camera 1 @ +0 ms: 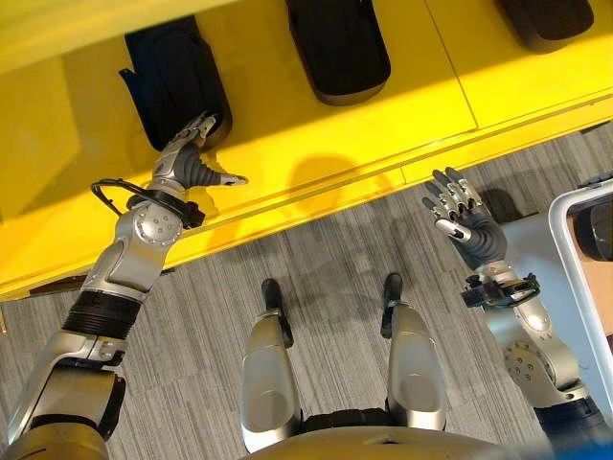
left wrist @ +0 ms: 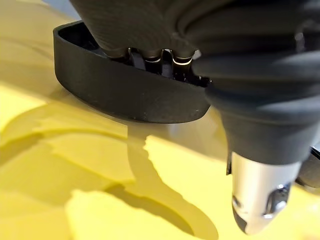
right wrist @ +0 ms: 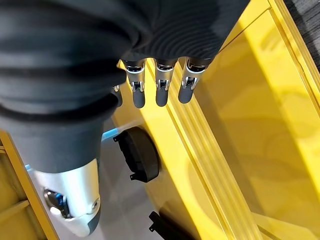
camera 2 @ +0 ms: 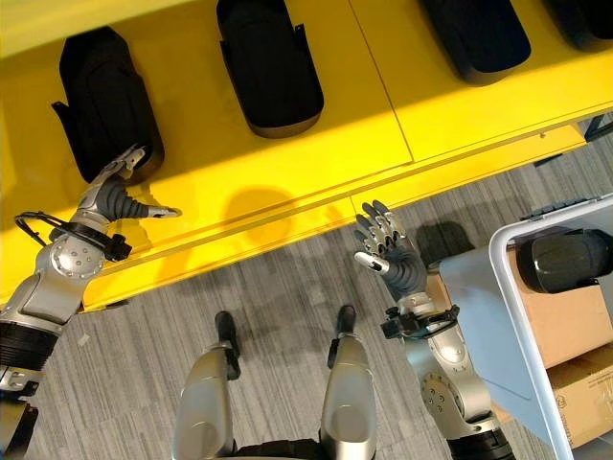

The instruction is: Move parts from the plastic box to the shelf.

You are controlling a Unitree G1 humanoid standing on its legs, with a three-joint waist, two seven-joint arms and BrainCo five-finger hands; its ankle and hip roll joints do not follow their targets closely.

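Right eye view adds the plastic box (camera 2: 525, 316) beside the right hand (camera 2: 387, 251), fingers spread.

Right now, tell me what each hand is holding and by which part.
Right hand holds nothing; its fingers are open in the air. Left hand rests at the near rim of a black part on the yellow shelf; it is open and grips nothing.

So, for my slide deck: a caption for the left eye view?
Left hand rests on a black moulded plastic part on the yellow shelf.
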